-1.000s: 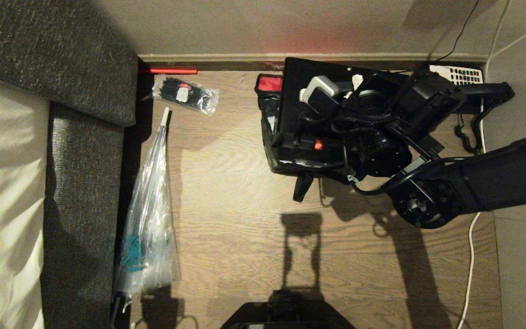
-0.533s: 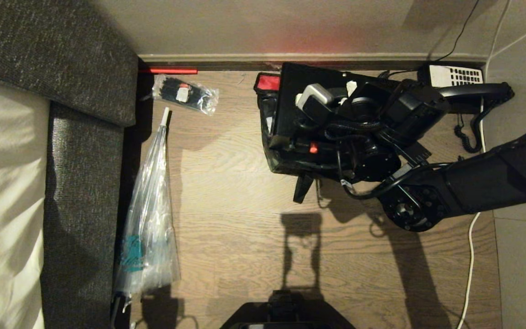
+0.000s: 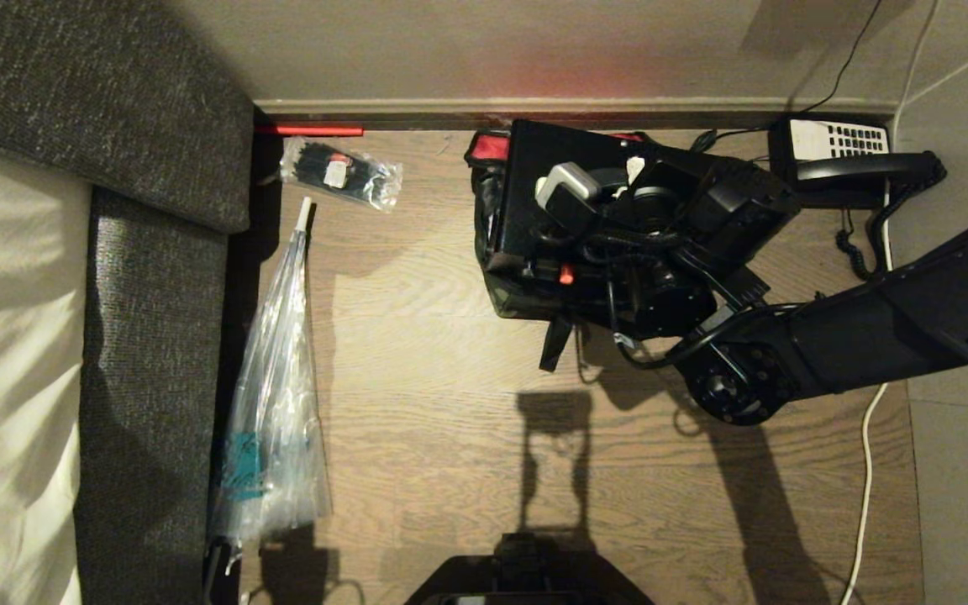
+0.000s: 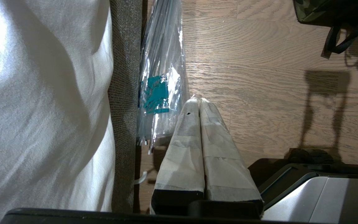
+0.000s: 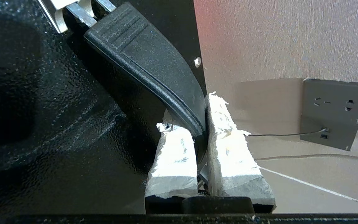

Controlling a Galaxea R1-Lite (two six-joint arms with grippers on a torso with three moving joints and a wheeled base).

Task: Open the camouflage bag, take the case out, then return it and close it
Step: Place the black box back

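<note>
Two arms belong to us, and only the right one is at work. Our right tool [image 5: 199, 124] pinches the curved black handle [image 5: 154, 65] of the case [image 3: 551, 181], its taped fingers [image 5: 225, 149] closed on either side of the handle's end. In the head view the case stands tilted over the open camouflage bag [image 3: 526, 298], which sits on the wooden floor [image 3: 434, 370] against the baseboard, a red inner lid [image 3: 488, 148] showing at its far corner. We cannot tell whether the case's lower edge touches the bag. Our left tool [image 4: 200, 104] hangs well above the floor with its fingers pressed together, holding nothing.

Beside the bag, in the corner, a black desk telephone [image 3: 845, 160] rests with its coiled cord. A beige wall [image 3: 534, 50] runs behind, and the right wrist view shows a grey wall socket [image 5: 334, 112] with a thin cable. Along our left side stands a grey upholstered bed edge [image 3: 148, 353] under white bedding [image 3: 5, 353]. Near it lie a folded clear plastic umbrella [image 3: 274, 403] and a small packet of black ties [image 3: 341, 175].
</note>
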